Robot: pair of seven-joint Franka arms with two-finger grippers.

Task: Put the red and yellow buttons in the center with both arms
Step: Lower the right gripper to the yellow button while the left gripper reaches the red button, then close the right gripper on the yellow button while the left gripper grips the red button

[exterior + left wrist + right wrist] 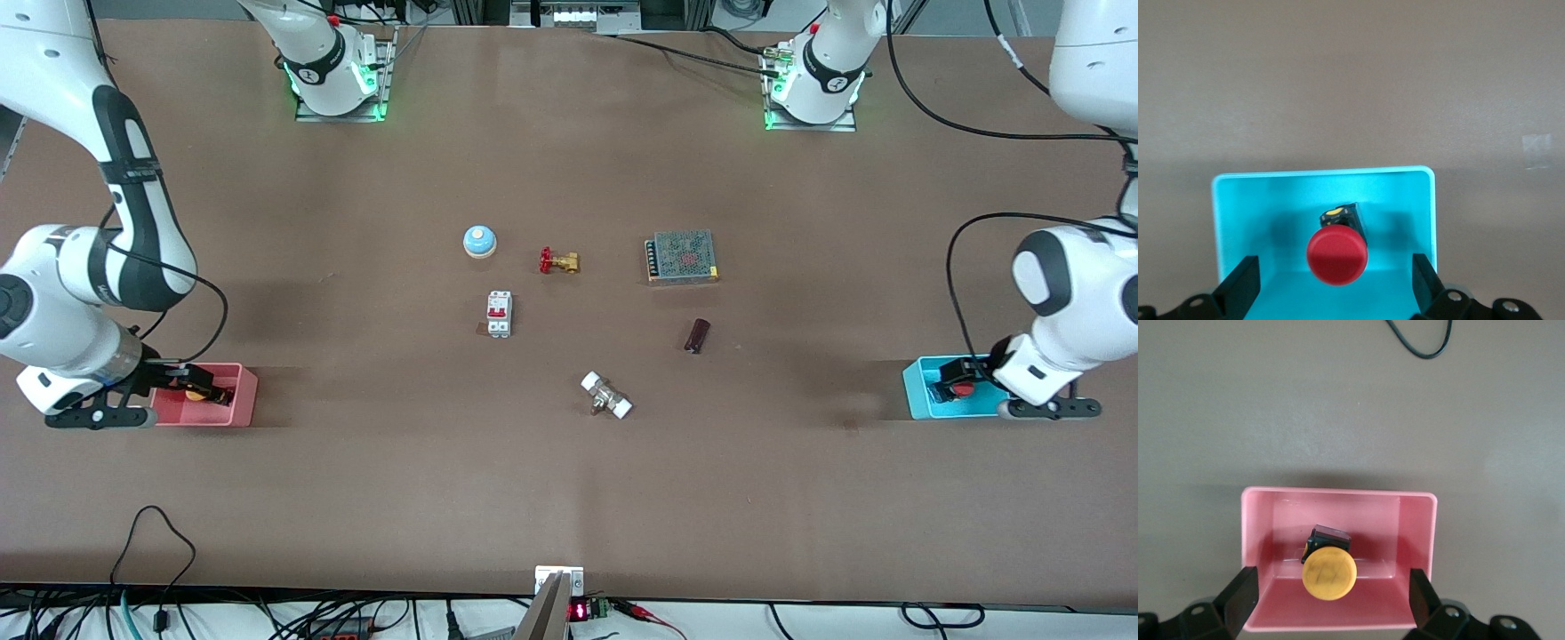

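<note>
The brown table (356, 498) fills the front view, with the right arm (80, 293) entering at the frame's left edge and the left arm (1076, 302) at its right edge. The unmarked center (569, 356) holds only clutter: a mesh-topped box (683, 256), a breaker (499, 315), a blue bell (479, 241), a brass valve (558, 261), a white-capped fitting (606, 396) and a dark block (697, 335).

At mid-left sits a pink bin (240, 404), at mid-right a cyan bin (916, 391); from the front, the grippers largely hide their contents.

The wrist views show them plainly. The left gripper (1335, 287) hangs over the cyan bin (1245, 200), fingers spread wide either side of the red button (1337, 256), not touching it. The right gripper (1331, 603) is likewise spread over the pink bin (1418, 520), flanking the yellow button (1329, 573).
</note>
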